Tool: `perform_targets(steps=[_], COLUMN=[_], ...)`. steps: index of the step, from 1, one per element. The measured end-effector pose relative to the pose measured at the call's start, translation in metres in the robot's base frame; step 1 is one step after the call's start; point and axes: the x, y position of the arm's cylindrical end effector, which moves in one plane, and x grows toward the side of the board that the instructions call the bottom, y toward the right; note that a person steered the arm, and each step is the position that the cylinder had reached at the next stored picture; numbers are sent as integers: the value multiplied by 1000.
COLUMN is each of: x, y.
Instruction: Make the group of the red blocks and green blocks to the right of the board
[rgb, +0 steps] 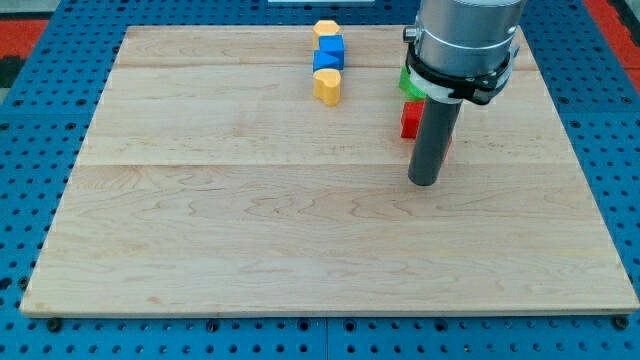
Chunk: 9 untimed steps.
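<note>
My tip (424, 181) rests on the board right of centre, just below a red block (410, 121) that the rod partly hides. A green block (412, 83) peeks out above the red one, mostly hidden behind the arm's body. Whether more red or green blocks lie behind the arm cannot be seen. The tip stands close to the red block's lower right edge; contact cannot be told.
At the view's top centre a column of blocks: a yellow hexagon-like block (324, 29), a blue cube (331, 47), another blue block (325, 61) and a yellow heart-like block (327, 86). The wooden board (250, 220) lies on a blue pegboard table.
</note>
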Motion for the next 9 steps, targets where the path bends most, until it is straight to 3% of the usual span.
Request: perform_targets(steps=[6, 8, 9], x=[-22, -91, -102], y=[-10, -4, -27])
